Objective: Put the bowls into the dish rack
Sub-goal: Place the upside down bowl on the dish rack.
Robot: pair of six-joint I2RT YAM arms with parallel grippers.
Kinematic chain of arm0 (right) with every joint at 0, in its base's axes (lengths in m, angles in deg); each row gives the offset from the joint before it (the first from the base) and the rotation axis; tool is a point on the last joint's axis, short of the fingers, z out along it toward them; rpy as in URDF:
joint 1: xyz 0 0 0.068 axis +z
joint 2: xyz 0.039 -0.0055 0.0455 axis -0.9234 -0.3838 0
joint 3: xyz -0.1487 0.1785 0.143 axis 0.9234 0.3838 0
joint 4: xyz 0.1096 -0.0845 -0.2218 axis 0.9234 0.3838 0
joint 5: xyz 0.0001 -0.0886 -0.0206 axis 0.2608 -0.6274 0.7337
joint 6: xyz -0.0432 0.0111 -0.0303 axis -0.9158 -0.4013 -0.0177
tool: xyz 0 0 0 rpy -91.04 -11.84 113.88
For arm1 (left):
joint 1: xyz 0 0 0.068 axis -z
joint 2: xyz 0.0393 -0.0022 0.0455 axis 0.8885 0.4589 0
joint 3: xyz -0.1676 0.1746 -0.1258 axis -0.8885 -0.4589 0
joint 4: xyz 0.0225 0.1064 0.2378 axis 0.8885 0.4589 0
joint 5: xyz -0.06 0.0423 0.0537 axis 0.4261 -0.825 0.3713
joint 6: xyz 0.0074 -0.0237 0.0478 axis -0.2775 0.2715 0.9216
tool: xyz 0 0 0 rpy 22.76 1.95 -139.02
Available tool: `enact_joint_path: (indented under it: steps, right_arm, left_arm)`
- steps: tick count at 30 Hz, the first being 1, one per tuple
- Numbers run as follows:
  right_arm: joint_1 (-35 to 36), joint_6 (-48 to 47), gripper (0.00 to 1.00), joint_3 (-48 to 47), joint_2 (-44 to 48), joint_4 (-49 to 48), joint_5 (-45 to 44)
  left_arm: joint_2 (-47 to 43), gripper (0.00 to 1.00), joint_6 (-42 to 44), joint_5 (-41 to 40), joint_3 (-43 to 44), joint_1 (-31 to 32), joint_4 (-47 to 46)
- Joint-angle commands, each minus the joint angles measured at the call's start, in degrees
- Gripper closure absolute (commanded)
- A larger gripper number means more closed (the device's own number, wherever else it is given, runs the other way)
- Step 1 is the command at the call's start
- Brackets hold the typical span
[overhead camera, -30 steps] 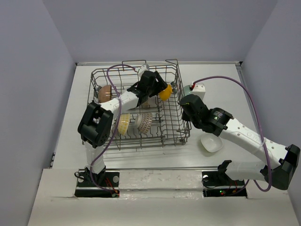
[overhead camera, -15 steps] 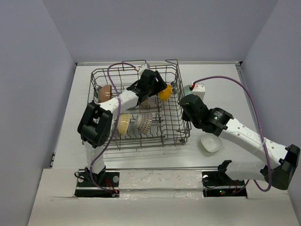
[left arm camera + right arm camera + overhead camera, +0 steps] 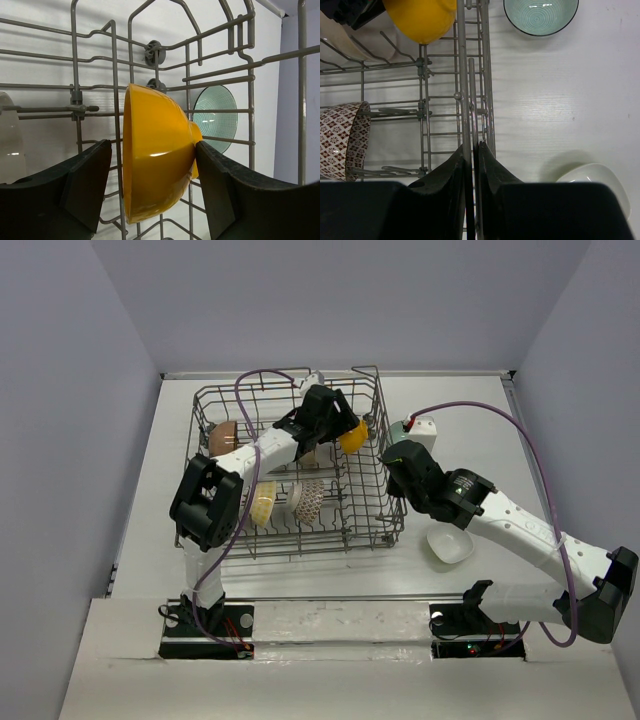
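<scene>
The left gripper (image 3: 152, 150) straddles the yellow bowl (image 3: 155, 170), on edge by the rack (image 3: 330, 540)'s right wall; gripping or not, I cannot tell. The right gripper (image 3: 472, 150) clamps a rack wire. Spread wide, then retreat straight.

Likely robotics lab cell: bare lilac-grey walls (image 3: 70, 440) enclose white table (image 3: 320, 575); left arm (image 3: 255, 452), right arm (image 3: 520, 530) bolted at edge.

A yellow bowl (image 3: 155, 155), teal ringed bowl (image 3: 541, 15), brown-patterned bowl (image 3: 342, 137), grey rack (image 3: 462, 100).
</scene>
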Motion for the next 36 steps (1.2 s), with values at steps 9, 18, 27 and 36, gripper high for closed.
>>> enact_joint_path:
  steps: [9, 18, 27, 36]
  right_arm:
    - [-0.5, 0.9, 0.82, -1.8, -1.0, 0.5, 1.8]
    - [-0.5, 0.9, 0.82, -1.5, -0.6, 0.6, 1.8]
    - [-0.5, 1.0, 0.82, -1.5, -0.5, 0.6, 2.2]
    - [-0.5, 1.1, 0.82, -1.6, -0.5, 0.7, 2.2]
  left_arm:
    - [1.0, 0.24, 2.2, -3.3, 0.3, 0.0, 9.0]
    - [1.2, 0.22, 1.3, -4.5, -0.9, -0.6, 9.6]
    - [1.1, 0.19, 2.4, -5.3, -0.8, -0.8, 10.3]
    - [2.2, 0.18, 3.5, -4.1, 0.6, -0.8, 10.7]
